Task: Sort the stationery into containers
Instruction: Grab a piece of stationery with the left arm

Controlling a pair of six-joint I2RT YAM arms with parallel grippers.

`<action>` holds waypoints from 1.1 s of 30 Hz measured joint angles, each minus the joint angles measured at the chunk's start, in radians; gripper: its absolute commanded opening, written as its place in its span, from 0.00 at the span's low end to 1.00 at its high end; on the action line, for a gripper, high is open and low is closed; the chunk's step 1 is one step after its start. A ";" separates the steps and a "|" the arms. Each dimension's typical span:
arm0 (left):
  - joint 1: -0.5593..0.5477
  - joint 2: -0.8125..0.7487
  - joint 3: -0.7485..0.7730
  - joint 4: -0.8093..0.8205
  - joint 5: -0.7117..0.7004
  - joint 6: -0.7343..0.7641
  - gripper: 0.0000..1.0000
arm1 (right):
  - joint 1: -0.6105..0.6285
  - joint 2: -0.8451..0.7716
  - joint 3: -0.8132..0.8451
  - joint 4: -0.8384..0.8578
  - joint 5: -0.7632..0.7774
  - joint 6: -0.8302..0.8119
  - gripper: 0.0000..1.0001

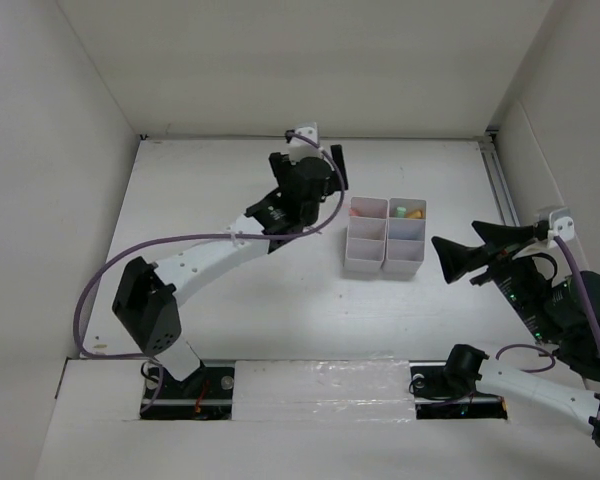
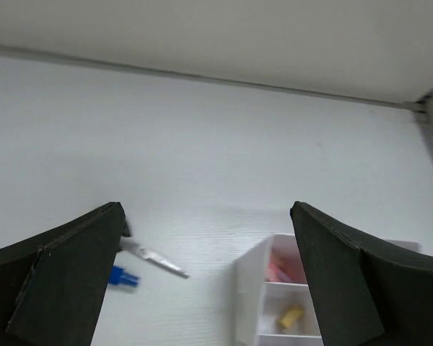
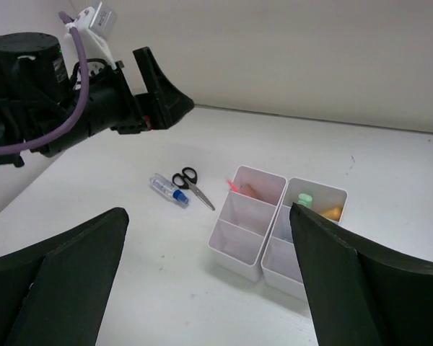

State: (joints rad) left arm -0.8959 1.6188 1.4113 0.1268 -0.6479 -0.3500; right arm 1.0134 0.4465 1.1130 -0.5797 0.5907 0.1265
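At the upper left of the right wrist view, the left gripper (image 3: 177, 107) hangs above the white table (image 3: 166, 245), its jaws spread wide and holding nothing. Below it, left of centre, a blue-capped tube (image 3: 166, 189) lies just beside black-handled scissors (image 3: 191, 184). To their right stands the white six-compartment organiser (image 3: 234, 252). Red-orange pens (image 3: 242, 189) sit in its far left cell, and a green highlighter (image 3: 304, 200) and an orange one (image 3: 332, 213) in the far right cell. In the top view, the left arm (image 1: 210, 262) hides the tube and scissors. At far right, the right gripper (image 1: 443, 257) is also wide and empty, near the organiser.
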 measured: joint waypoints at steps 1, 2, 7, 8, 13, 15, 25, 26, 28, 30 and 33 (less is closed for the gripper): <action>0.032 -0.014 -0.013 -0.037 0.000 -0.018 1.00 | 0.000 0.000 -0.005 0.009 -0.001 -0.001 1.00; 0.067 -0.029 -0.022 -0.079 0.000 -0.038 1.00 | 0.000 0.000 -0.010 0.015 -0.002 -0.002 1.00; 0.206 -0.095 -0.031 -0.259 0.000 -0.155 1.00 | -0.001 0.028 -0.029 0.037 -0.013 -0.012 1.00; 0.229 -0.106 -0.031 -0.294 0.000 -0.181 1.00 | -0.001 0.045 -0.029 0.042 -0.019 -0.015 1.00; 0.312 -0.118 -0.031 -0.431 -0.010 -0.289 1.00 | -0.001 0.116 -0.040 0.064 -0.061 -0.026 1.00; 0.320 -0.117 -0.037 -0.452 -0.019 -0.304 1.00 | -0.001 0.116 -0.061 0.082 -0.080 -0.031 1.00; 0.331 -0.048 0.053 -0.489 0.151 0.154 1.00 | -0.001 0.084 -0.147 0.183 -0.197 -0.040 1.00; 0.331 -0.045 0.043 -0.470 0.172 0.237 1.00 | -0.001 0.080 -0.157 0.191 -0.212 -0.041 1.00; 0.332 -0.068 -0.036 -0.411 0.220 0.369 0.99 | -0.001 0.072 -0.174 0.205 -0.242 -0.041 1.00; 0.340 -0.113 -0.158 -0.356 0.299 0.487 0.89 | -0.001 0.066 -0.184 0.217 -0.270 -0.042 1.00; 0.352 -0.151 -0.286 -0.310 0.418 0.650 0.85 | -0.001 0.062 -0.194 0.234 -0.314 -0.042 1.00</action>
State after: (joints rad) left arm -0.5438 1.4681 1.1255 -0.1833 -0.2298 0.2996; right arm 1.0126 0.5087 0.9188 -0.3458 0.2771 0.0845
